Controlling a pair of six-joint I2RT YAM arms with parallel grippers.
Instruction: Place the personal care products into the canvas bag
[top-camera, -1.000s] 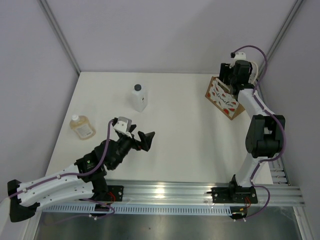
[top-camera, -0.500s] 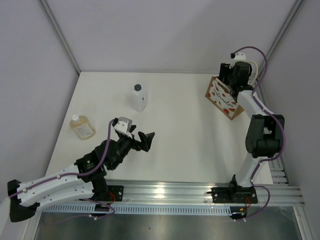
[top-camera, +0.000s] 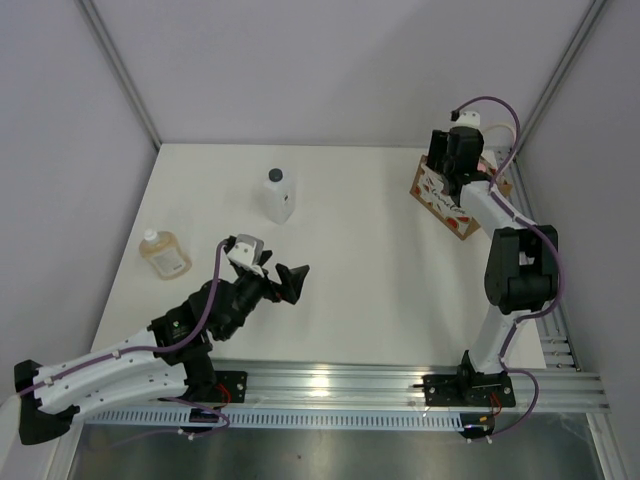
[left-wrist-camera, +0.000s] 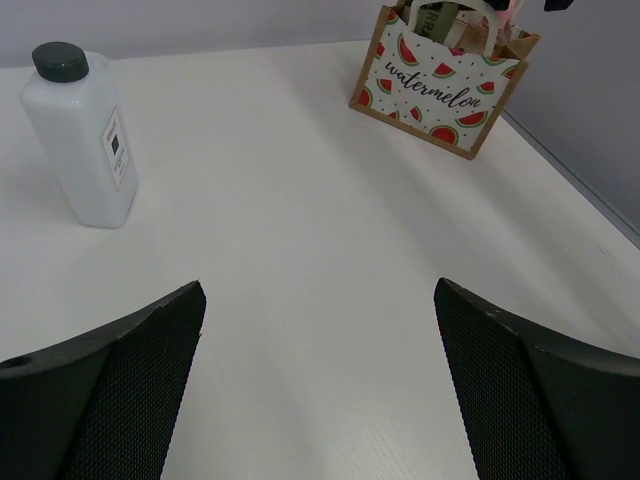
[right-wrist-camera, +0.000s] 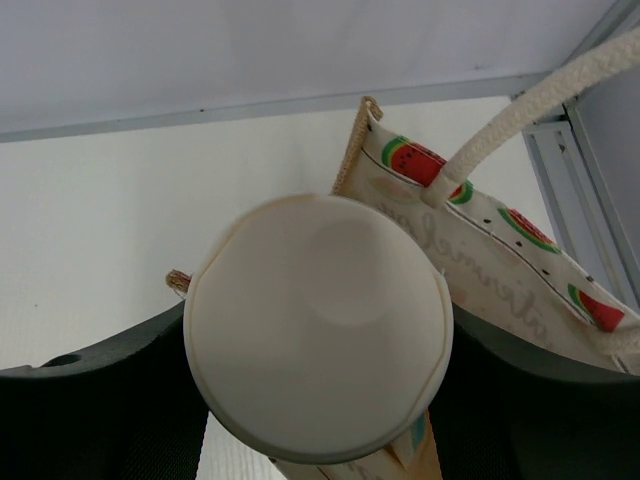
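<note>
Holding: my right gripper (right-wrist-camera: 316, 400) clamps beige cylinder (right-wrist-camera: 318, 355), above canvas bag (right-wrist-camera: 500, 255) at 2 o'clock on table (top-camera: 360, 270).
Handling: probably light, rigid, smooth; body hidden; grip mid-body.
Left gripper (left-wrist-camera: 318, 290): wide, empty.

Left arm (top-camera: 120, 362) low, stretched from lower left corner toward frame centre. Left hand (top-camera: 288, 281) hovers mid-frame, jaws wide apart, nothing between them. Right arm (top-camera: 520, 272) rises along right edge, elbow bent, reaching to upper right. Right hand (top-camera: 452, 165) points mostly forward, fingers clamped on beige cylinder (right-wrist-camera: 318, 340).
</note>
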